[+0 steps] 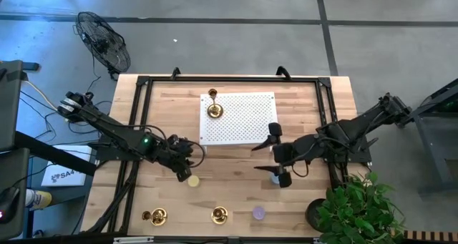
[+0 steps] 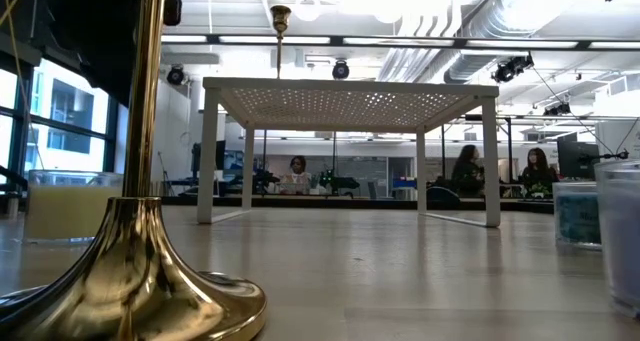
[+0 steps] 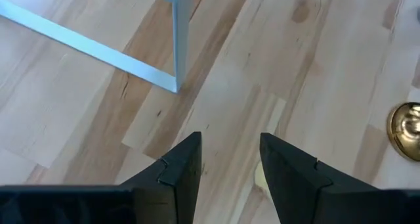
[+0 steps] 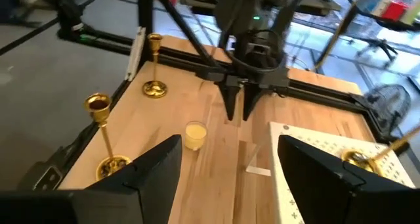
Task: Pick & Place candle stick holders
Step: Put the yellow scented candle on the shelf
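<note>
Nearest the low camera stands a shiny brass candlestick holder [image 2: 140,271], its flared round base filling the near corner of the light wooden butcher-block table [image 1: 236,183]. From above, that table's near edge carries two such brass holders, one toward my left [image 1: 155,216] and one at the middle [image 1: 219,215], with a purple candle in a glass just beside the middle one. The third brass holder [image 1: 213,109] stands upright on the white perforated raised platform [image 1: 247,119], close to its left edge. My left gripper [image 1: 187,174] hangs low over bare wood near a leg of that platform, its two dark fingers [image 3: 180,168] parted and grasping nothing, and a small pale yellow round candle [image 1: 193,180] lies just beside them. My right gripper [image 1: 278,174] hovers off the platform's near right corner, its fingers [image 4: 157,168] spread wide and empty, pointing across the table toward my left arm. A green leafy plant [image 1: 354,205] sits at the table's near right corner.
</note>
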Controlling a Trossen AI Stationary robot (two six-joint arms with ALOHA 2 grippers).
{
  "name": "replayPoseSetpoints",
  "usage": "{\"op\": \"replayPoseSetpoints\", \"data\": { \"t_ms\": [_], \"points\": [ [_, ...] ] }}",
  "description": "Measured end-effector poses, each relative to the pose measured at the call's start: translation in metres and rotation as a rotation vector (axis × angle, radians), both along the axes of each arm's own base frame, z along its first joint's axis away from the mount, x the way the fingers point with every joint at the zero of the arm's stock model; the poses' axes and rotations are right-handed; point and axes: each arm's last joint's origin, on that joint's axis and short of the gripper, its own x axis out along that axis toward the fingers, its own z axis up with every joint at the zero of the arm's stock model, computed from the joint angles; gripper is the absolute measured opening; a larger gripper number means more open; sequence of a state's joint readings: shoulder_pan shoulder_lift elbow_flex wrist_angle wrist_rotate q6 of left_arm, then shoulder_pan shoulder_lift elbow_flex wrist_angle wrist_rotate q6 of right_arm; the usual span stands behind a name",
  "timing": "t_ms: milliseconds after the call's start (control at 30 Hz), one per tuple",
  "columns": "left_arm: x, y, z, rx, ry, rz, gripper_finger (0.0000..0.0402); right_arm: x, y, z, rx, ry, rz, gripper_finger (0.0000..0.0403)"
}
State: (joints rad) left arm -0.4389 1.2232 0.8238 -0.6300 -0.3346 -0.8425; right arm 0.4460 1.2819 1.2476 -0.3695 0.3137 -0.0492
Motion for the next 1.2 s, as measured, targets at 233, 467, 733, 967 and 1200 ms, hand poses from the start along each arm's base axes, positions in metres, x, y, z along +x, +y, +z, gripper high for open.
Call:
{"op": "replayPoseSetpoints", "data": {
  "t_ms": [233, 467, 733, 967, 1200],
  "points": [
    [0.0003, -0.0015, 0.0001, -0.041, 0.006, -0.013, 0.0152, 0.0010, -0.0010, 0.0016, -0.007, -0.019, -0.019, 0.0247],
    [-0.0006, -0.0020, -0.0005, -0.058, 0.027, -0.037, 0.0152, 0.0022, 0.0010, 0.0056, 0.047, -0.052, 0.019, 0.0247],
    [-0.0005, -0.0023, -0.0005, -0.065, 0.028, -0.042, 0.0152, 0.0026, 0.0036, 0.0084, -0.014, -0.087, 0.125, 0.0247],
    [-0.0010, -0.0036, -0.0009, -0.104, 0.046, -0.066, 0.0152, 0.0035, 0.0031, 0.0098, -0.018, -0.101, 0.156, 0.0247],
    [-0.0016, -0.0055, -0.0011, -0.208, 0.072, -0.030, 0.0152, 0.0034, 0.0008, 0.0070, -0.032, -0.074, 0.131, 0.0247]
  ]
}}
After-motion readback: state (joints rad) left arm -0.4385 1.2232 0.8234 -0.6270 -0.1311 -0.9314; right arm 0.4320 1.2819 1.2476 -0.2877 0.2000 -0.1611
